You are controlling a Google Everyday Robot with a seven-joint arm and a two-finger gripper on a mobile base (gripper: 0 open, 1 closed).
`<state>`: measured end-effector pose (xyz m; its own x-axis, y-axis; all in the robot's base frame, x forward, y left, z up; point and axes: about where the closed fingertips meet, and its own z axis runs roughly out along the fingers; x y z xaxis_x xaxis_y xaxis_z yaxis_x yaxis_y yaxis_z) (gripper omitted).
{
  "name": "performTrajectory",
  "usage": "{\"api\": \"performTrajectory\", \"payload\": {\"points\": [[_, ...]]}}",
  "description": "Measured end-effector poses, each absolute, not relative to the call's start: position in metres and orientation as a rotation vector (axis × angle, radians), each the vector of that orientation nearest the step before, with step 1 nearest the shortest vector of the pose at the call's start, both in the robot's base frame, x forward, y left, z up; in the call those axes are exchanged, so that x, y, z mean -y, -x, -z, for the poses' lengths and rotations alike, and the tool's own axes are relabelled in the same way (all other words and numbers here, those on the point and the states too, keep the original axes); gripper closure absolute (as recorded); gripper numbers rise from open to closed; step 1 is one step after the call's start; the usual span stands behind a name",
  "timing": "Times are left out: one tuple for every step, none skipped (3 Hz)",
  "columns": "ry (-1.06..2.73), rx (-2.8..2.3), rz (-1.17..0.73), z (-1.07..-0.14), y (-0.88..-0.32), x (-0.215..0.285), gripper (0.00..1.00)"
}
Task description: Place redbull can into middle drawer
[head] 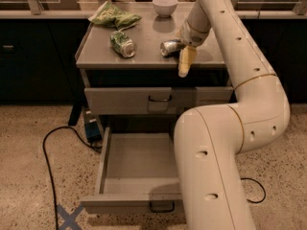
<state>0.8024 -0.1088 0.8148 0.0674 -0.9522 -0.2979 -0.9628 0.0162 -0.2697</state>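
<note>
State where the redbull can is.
In the camera view, the redbull can lies on the cabinet top, right of centre, between the green can and the tool.

pale yellow jaws hang beside the silver redbull can (170,47); the middle drawer (136,164) is grey.

The arm (225,143) consists of thick, rounded cream-white tubular segments, joined at thin tan seam rings and dotted with small dark recessed holes, ending in a pale yellow gripper (184,66) over the front edge of the cabinet top (144,57).
</note>
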Motion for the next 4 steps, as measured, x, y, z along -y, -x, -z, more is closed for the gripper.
{"api": "performTrajectory", "payload": {"points": [[1.955, -1.903, -0.036, -0.8148, -0.8024, 0.1088, 0.18], [1.955, -1.903, -0.036, -0.8148, -0.8024, 0.1088, 0.42], [1.955, -1.903, -0.036, -0.8148, -0.8024, 0.1088, 0.65], [1.955, -1.903, -0.036, -0.8148, -0.8024, 0.1088, 0.89]]}}
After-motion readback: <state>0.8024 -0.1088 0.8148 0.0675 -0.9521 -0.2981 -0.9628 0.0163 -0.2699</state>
